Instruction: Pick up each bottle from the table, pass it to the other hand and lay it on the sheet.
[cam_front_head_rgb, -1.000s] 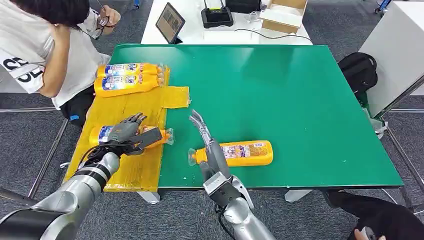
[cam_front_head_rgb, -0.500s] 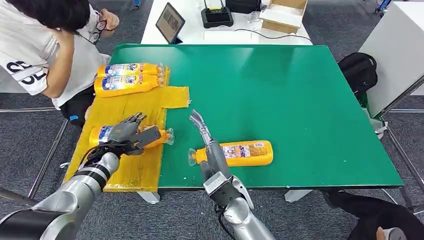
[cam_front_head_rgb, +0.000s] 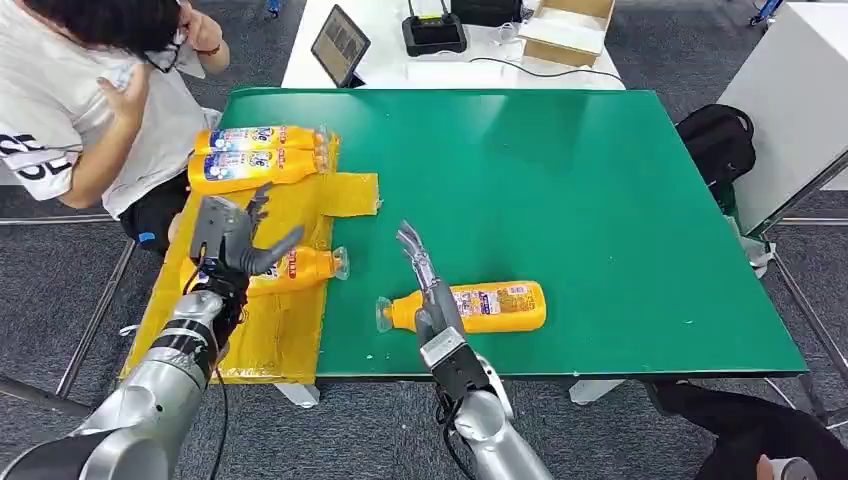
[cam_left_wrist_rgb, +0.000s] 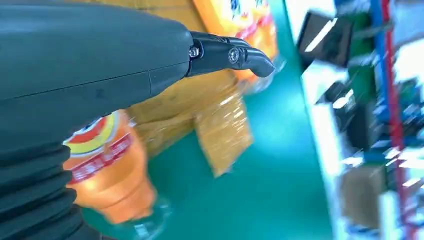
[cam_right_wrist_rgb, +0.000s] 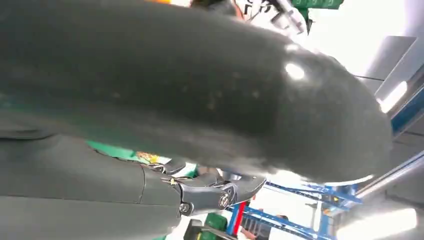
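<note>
While three bottles already lie on the yellow sheet (cam_front_head_rgb: 260, 340) along the bench's (cam_front_head_rgb: 600, 200) left edge, the head view shows one more bottle (cam_front_head_rgb: 480, 306) on bare green near the front edge, cap toward the sheet. Two bottles (cam_front_head_rgb: 255, 155) sit side by side at the sheet's far end; the nearest bottle (cam_front_head_rgb: 300, 268) lies at the sheet's right border. The left robot hand (cam_front_head_rgb: 232, 240) is rising well above that bottle with fingers spread, holding nothing. The right robot hand (cam_front_head_rgb: 425, 285) stands over the neck end of the last bottle, fingers extended and apart, also holding nothing; whether it touches the bottle I cannot tell. A person (cam_front_head_rgb: 90, 100) sits at the far left corner.

In the left wrist view, the left robot hand's dark finger (cam_left_wrist_rgb: 235, 54) sticks out free above the sheet, with the orange bottle (cam_left_wrist_rgb: 107, 175) lying below it, unheld.

In the right wrist view, the hand's cover blocks the bottle; a dark fingertip (cam_right_wrist_rgb: 220, 192) shows, gripping nothing.

The step in hand looks like picking up the last bottle. It would go best with the right robot hand settling across the body rather than the tapered neck, closing squarely so the round bottle cannot roll.
</note>
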